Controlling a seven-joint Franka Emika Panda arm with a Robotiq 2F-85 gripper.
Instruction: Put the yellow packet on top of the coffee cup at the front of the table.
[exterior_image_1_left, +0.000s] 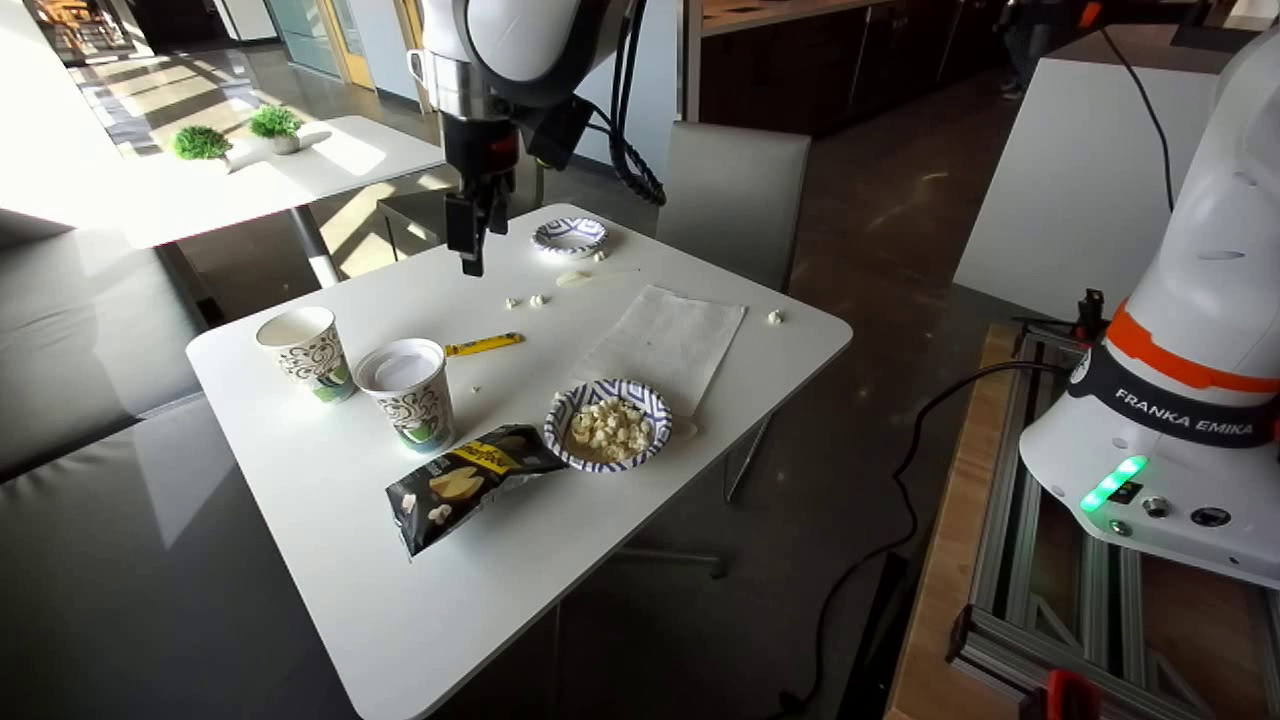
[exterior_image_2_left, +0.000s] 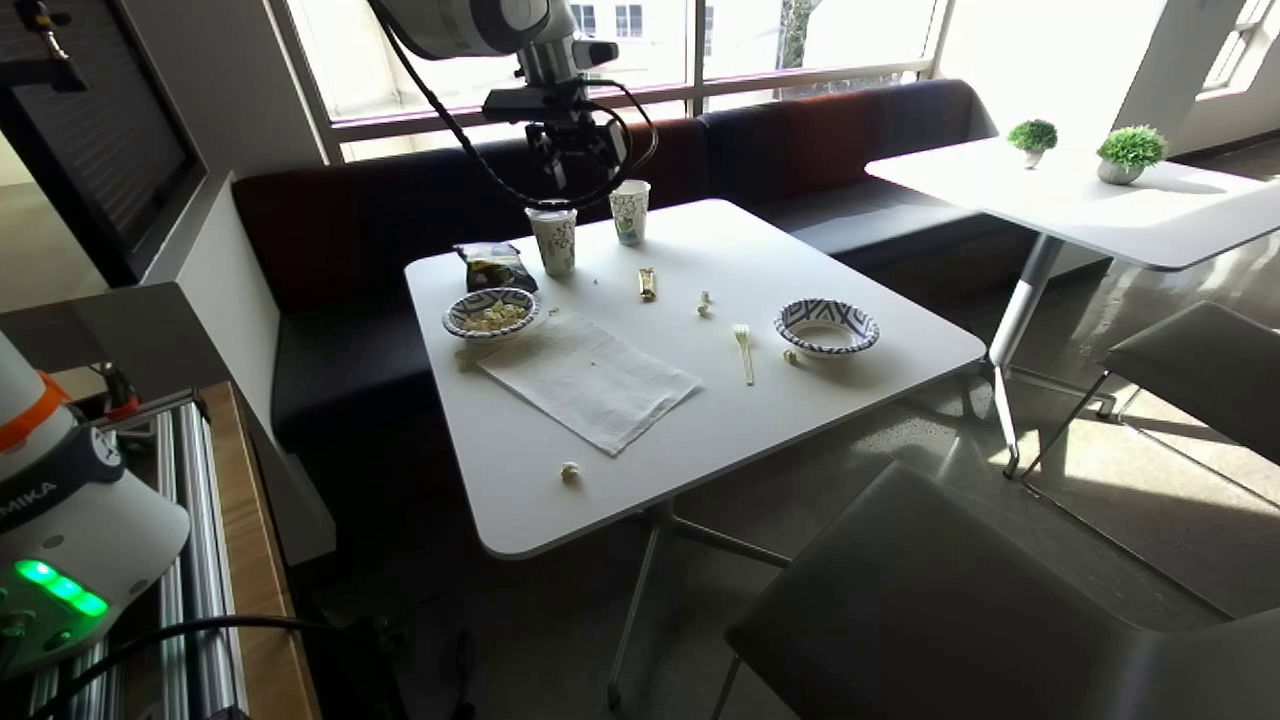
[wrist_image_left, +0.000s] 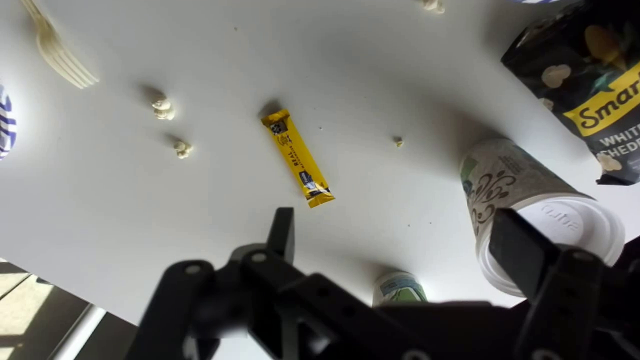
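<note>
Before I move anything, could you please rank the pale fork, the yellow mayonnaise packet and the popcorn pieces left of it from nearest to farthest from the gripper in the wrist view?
1. Yellow mayonnaise packet: mid-picture, closest to the gripper
2. Popcorn pieces: left of the packet
3. Pale fork: top left corner, farthest

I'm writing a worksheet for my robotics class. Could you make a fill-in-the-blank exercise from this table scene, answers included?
Rather than shut, the pincer stands ____ in the wrist view.
The yellow packet lies directly on the ____, not on the white napkin.
In an exterior view, the patterned bowl beside the snack bag holds ____.
The paper cup nearer the snack bag is capped with a white ____.
Missing words: open; table; popcorn; lid.
</note>
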